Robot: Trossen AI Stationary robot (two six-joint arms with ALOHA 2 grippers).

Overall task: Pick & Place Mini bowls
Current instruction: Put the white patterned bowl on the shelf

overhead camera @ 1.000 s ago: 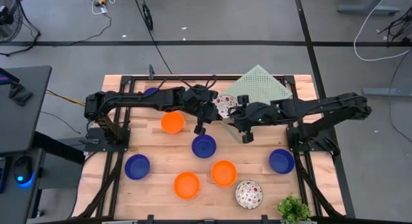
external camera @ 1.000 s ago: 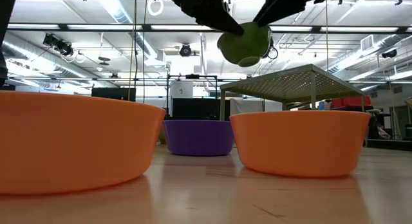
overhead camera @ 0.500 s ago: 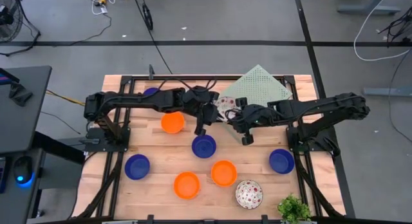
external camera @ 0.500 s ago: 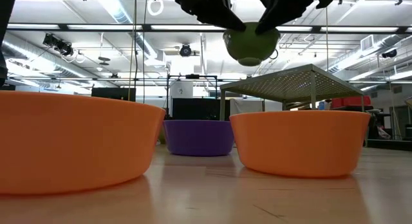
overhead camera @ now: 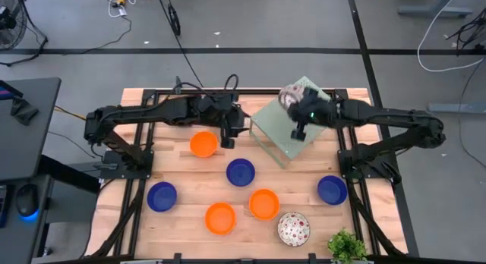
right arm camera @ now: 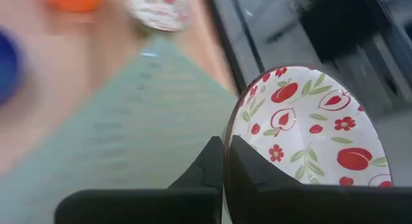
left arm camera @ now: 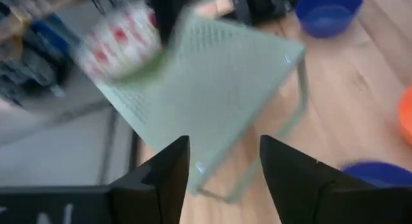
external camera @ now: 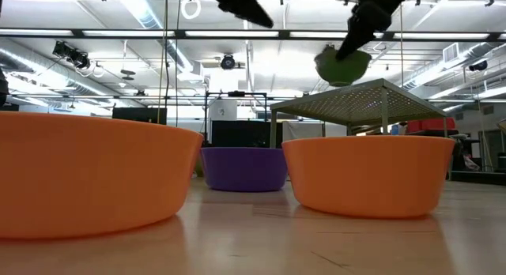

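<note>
A white mini bowl with red fruit and flower prints is held up by my right gripper, which is shut on it above the far part of the pale green perforated rack. In the low view the bowl's green underside hangs above the rack top. My left gripper stands open and holds nothing, left of the rack. Several more mini bowls rest on their bases on the table: orange, blue, white speckled. My right gripper pinches the bowl's rim between its two fingers, one on the printed inside and one on the outer wall. The bowl is lifted clear of the rack, tilted only slightly, and hangs below the fingers.
Near the front of the table are blue bowls and orange bowls. A small green plant stands at the near right corner. Black frame rails run along both table sides.
My left gripper has opened, let go of the white bowl and drawn back toward the table's left. My right gripper has shut on the bowl's rim and carried it toward the far right, from beside the rack's left edge to above the rack.
</note>
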